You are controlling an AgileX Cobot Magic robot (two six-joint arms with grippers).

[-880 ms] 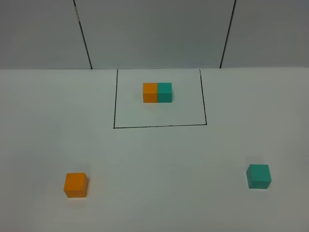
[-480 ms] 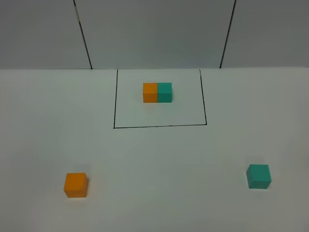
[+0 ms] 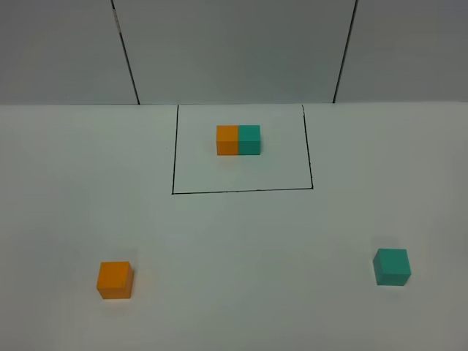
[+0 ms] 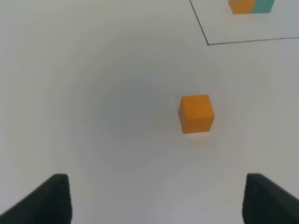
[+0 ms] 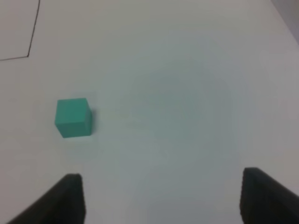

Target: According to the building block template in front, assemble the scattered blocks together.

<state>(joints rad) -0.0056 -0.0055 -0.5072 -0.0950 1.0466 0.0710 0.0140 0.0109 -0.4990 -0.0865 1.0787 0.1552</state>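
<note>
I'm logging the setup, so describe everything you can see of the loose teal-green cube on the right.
The small matte teal-green cube is plain, with crisp edges. It sits flat on the white tabletop at front right, outside the black drawn outline, turned slightly. Only the table touches it; the open right claw is clear of it.

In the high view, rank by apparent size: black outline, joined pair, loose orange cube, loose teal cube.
1. black outline.
2. joined pair, loose orange cube, loose teal cube: about alike; the loose ones lie nearer the camera, so unranked.
</note>
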